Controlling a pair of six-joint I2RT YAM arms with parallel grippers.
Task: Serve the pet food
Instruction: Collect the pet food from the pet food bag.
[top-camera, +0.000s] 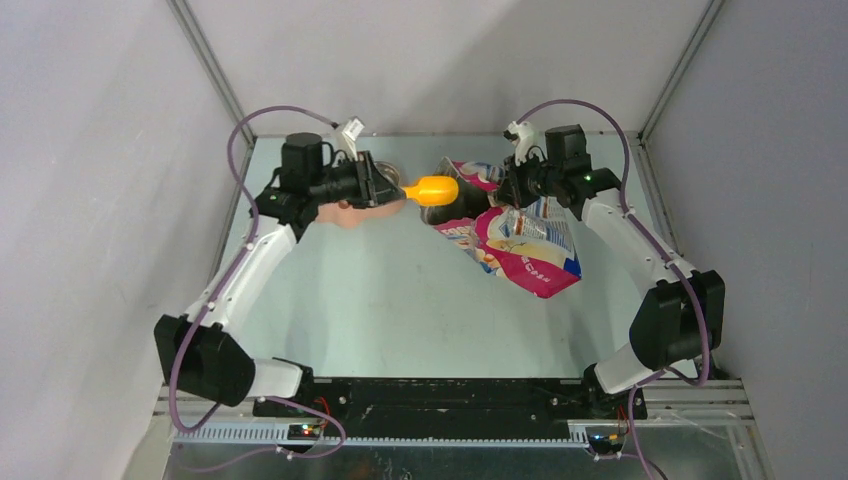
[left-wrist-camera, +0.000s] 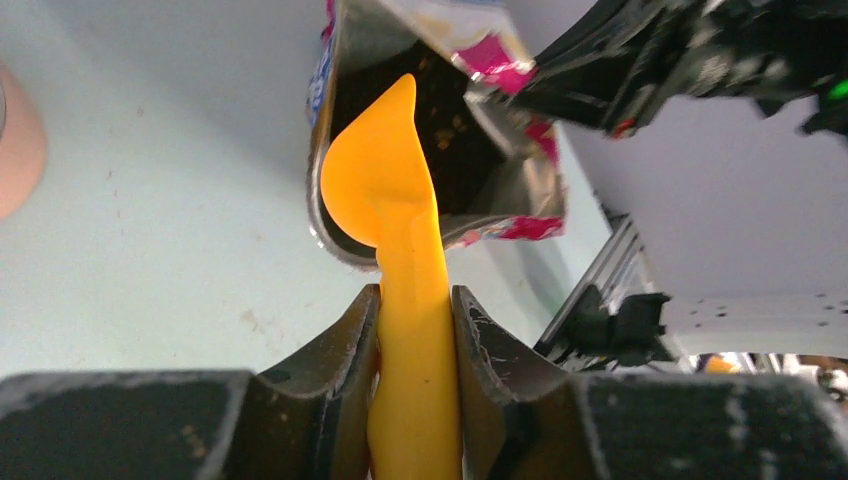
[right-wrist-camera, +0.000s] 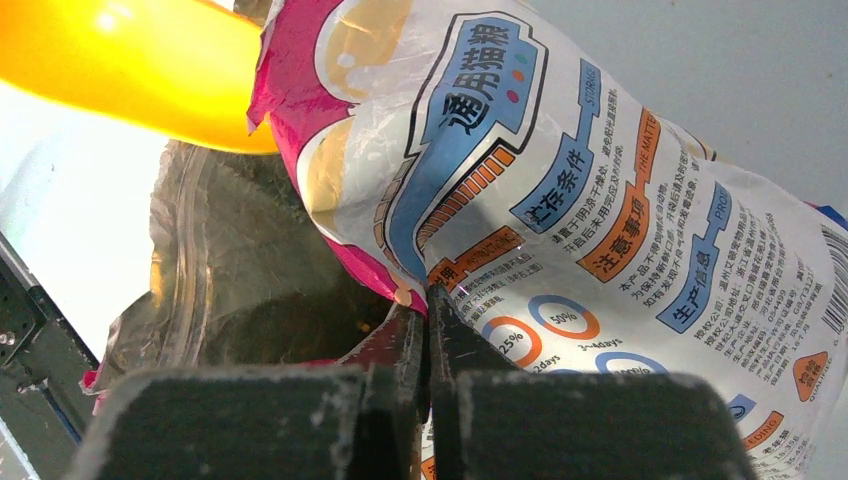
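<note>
Nearest me the two arms are bolted at the edge of the table (top-camera: 400, 310), and the green top in front of them has no food on it; all the business is at the far end. On the right the cat food bag (top-camera: 525, 250) lies tilted with its mouth turned to the left; the right claw (top-camera: 512, 190) is pressed together on the upper lip of that mouth, pinching the foil and holding it open. From the left, the left claw (left-wrist-camera: 415, 300) pinches the handle of the orange scoop (left-wrist-camera: 385, 185), its jaws apart only as far as the handle between them; the scoop's bowl is at the bag's mouth, its tip just inside. The pet food (left-wrist-camera: 455, 125) is in the bag; a few brown bits show on the dark lining, the rest is hidden, and I cannot tell whether any lies in the scoop. Far left, mostly under the left arm, sits the pink feeder (top-camera: 345, 213); too little of it shows to see into its bowls. To my eye the job is at an early stage; the bag is open and the scoop is at its mouth; filling the scoop, carrying it left to the feeder and tipping it out all look left to do.
</note>
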